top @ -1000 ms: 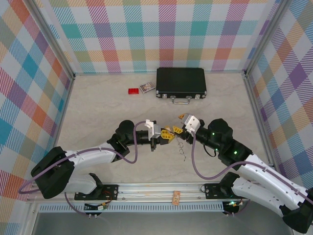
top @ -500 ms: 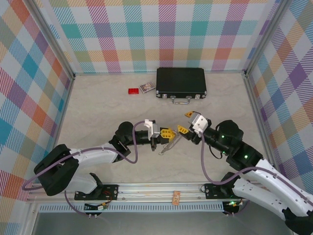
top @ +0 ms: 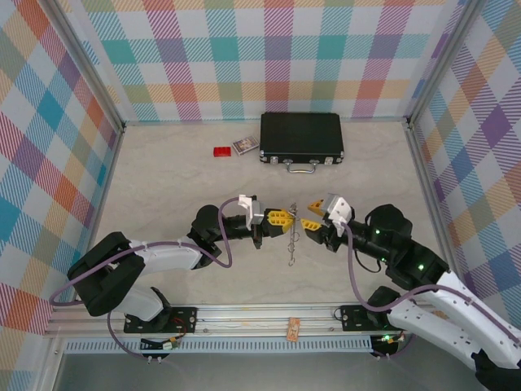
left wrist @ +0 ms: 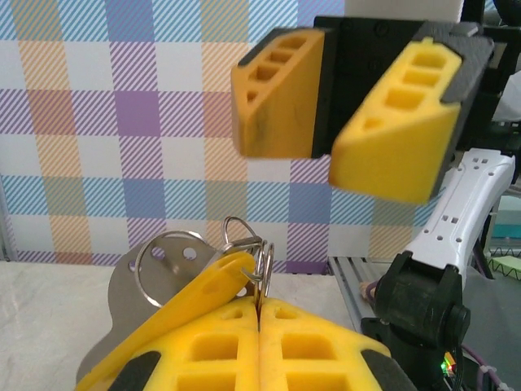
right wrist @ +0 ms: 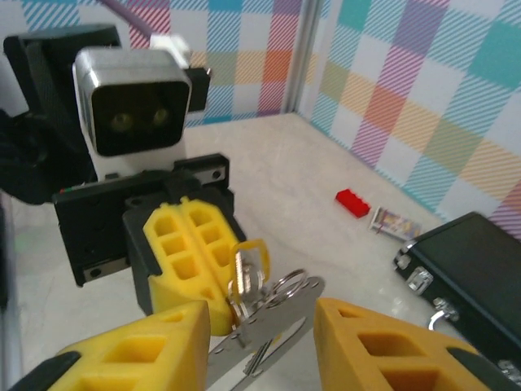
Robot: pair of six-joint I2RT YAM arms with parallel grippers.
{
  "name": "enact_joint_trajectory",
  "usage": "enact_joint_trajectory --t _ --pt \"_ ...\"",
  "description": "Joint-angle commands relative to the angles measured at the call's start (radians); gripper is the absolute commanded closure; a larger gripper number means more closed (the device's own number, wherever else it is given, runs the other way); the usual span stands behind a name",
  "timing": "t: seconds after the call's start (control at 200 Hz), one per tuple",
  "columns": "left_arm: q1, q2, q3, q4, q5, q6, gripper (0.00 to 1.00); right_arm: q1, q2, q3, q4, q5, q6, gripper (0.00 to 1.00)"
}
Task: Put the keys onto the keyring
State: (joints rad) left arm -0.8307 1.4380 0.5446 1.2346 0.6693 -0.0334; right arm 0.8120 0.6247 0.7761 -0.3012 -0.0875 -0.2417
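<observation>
**Threading step, mid-air above the counter (top: 163, 179)**
My left claw (top: 281, 218) pinches the keyring (top: 293, 235), yellow-headed key (left wrist: 203, 281) beside it. My right claw (top: 312, 213), spread at its 3 o'clock, should close on that key next.

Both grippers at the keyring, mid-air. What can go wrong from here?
1. The left gripper pinches the keyring only at its fingertips; a nudge might twist or pull it loose.
2. The open right gripper sits very close; fingers may collide.
3. The keyring hangs above the table; a slip drops it.
</observation>
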Motion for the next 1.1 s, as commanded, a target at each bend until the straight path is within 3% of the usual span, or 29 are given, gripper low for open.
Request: enact_joint_trajectory --t 0.0,0.27,0.77,1.095 --pt "-0.002 -0.021 -0.005 0.074 0.010 -0.008 1.00 -0.012 0.035 0.022 -0.030 -0.069 0.021 0.62" --pt "-0.003 -0.051 -0.003 0.026 0.014 0.016 1.00 -0.072 0.119 0.060 -0.058 -0.150 0.034 0.62" --pt "-0.003 -0.056 -0.002 0.004 0.025 0.021 1.00 -0.103 0.106 0.056 -0.035 -0.232 0.018 0.68" --pt "-0.001 -0.056 0.000 0.000 0.033 0.020 1.00 -0.103 0.111 0.058 -0.030 -0.242 0.006 0.85"
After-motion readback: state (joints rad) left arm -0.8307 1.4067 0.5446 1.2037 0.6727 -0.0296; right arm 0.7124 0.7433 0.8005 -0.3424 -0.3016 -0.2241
